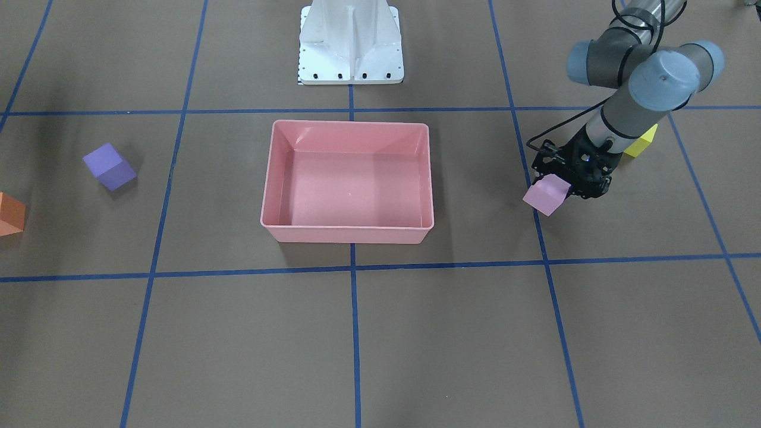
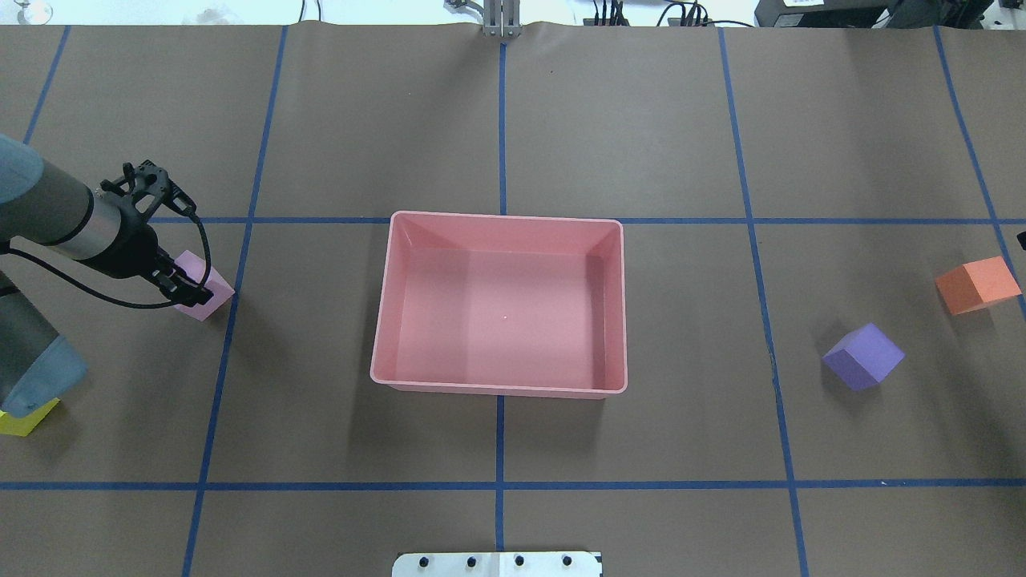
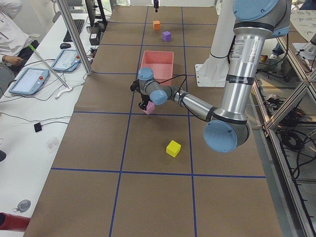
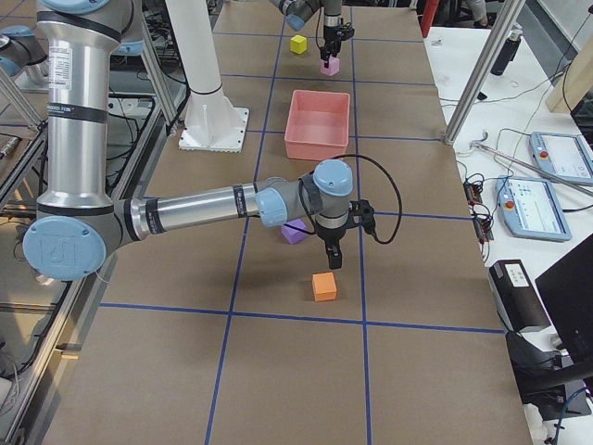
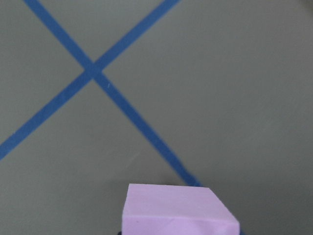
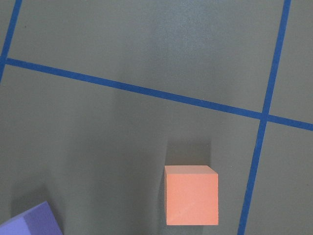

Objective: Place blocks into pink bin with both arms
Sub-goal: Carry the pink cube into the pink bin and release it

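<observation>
Two high cameras look steeply down from opposite long edges of the brown, blue-taped surface [image 2: 641, 120], sharing the shallow salmon-pink plastic bin [image 2: 505, 234]; two more look along it from its short ends. The wrist cameras hang close over the light pink matte cube [image 5: 178, 210] and the orange matte cube [image 6: 191, 195].

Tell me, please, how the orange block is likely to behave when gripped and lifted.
With flat faces and square edges, the orange block should not roll. Its matte surface probably grips well. Far smaller than the pink bin, it is likely light.
</observation>
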Robot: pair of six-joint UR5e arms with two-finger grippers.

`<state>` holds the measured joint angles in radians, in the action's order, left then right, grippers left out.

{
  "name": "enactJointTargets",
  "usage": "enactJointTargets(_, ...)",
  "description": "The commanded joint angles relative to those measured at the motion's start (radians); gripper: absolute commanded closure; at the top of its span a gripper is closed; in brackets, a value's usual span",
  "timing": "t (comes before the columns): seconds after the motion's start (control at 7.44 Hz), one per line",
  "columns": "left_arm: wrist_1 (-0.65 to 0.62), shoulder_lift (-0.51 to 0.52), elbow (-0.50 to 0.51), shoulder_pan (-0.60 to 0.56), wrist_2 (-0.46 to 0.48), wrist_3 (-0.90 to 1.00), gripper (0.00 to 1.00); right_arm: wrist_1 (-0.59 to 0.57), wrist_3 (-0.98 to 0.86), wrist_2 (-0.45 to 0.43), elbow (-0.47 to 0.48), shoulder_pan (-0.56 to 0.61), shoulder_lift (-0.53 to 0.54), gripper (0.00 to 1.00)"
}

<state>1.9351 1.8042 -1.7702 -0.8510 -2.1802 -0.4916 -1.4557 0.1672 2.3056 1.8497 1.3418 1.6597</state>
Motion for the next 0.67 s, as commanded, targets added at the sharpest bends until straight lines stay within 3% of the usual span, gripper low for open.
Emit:
enactJointTargets(0.0,-0.072,0.178,-0.008,0.053,0.0,-0.341,0.96,0.0,-0.001,-0.002,-0.007,-0.004,0.002,0.0)
enactJointTargets(0.4,-0.301,0.451,0.027,0.157,0.01,-0.513,0.96,-0.002,0.0,-0.002,-0.007,-0.009,0.0,0.0)
enactJointTargets(0.54,-0.317,0.492,0.078,0.203,0.041,-0.527,0.81,-0.002,0.0,-0.002,-0.009,-0.01,0.0,0.0)
